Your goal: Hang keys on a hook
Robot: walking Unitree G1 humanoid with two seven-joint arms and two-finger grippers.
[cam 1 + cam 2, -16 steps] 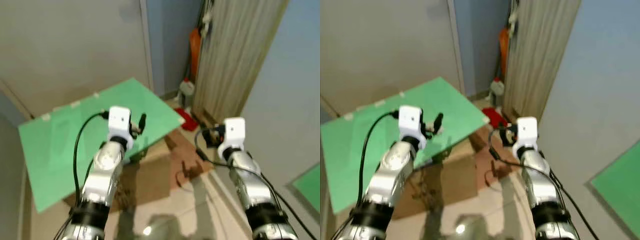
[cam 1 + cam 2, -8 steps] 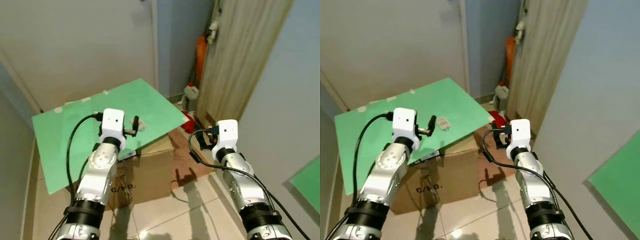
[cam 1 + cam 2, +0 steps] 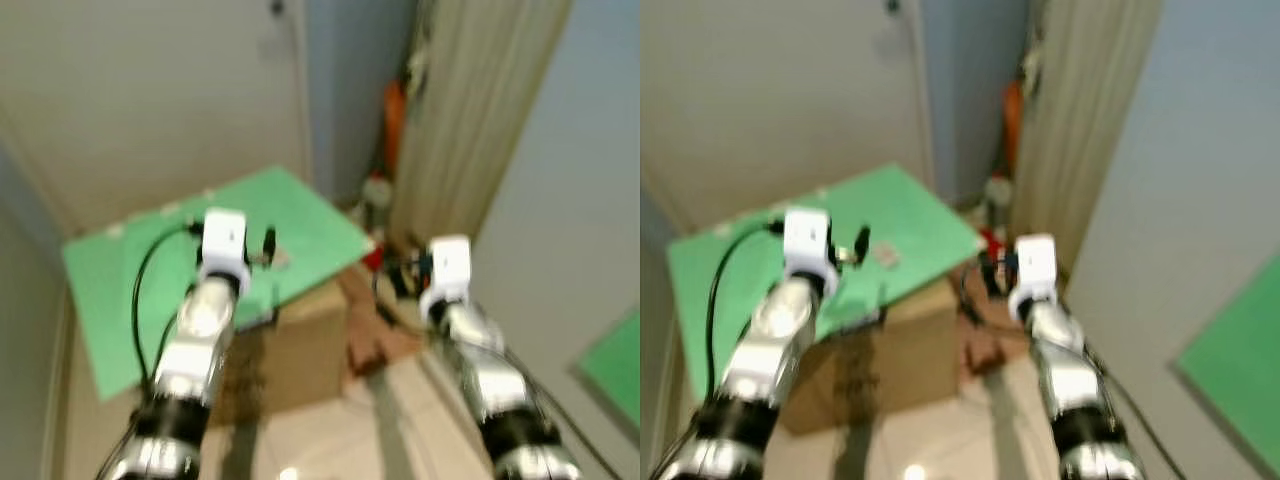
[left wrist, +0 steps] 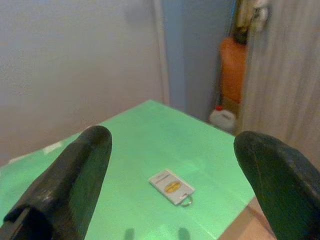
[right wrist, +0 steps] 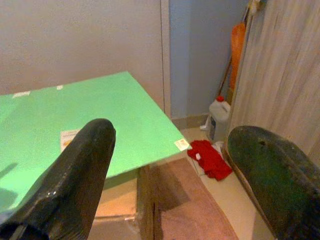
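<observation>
The left gripper (image 4: 172,150) hangs with its fingers spread wide above the key tag (image 4: 171,186), which lies on the green board (image 4: 125,145) near its corner — the approach step, nothing grasped yet. The right gripper (image 5: 167,150) is likewise spread and empty. Next it must lower and pinch the tag; against the sharper view half a second ago, the head view is now blurred — the camera is moving.

Both eye views are motion-blurred; we cannot resolve edges there. The small key tag (image 4: 171,186) ahead of the left end effector (image 4: 172,172) is too small for us to read its print, but its ring shows at one corner. In the right wrist view the tag is partly hidden behind one finger (image 5: 70,175) of the right end effector (image 5: 170,170). Both arms run out of frame below. The orange object (image 4: 234,75) beyond the green counter (image 4: 210,150) is cut by the curtain; we cannot identify it.
</observation>
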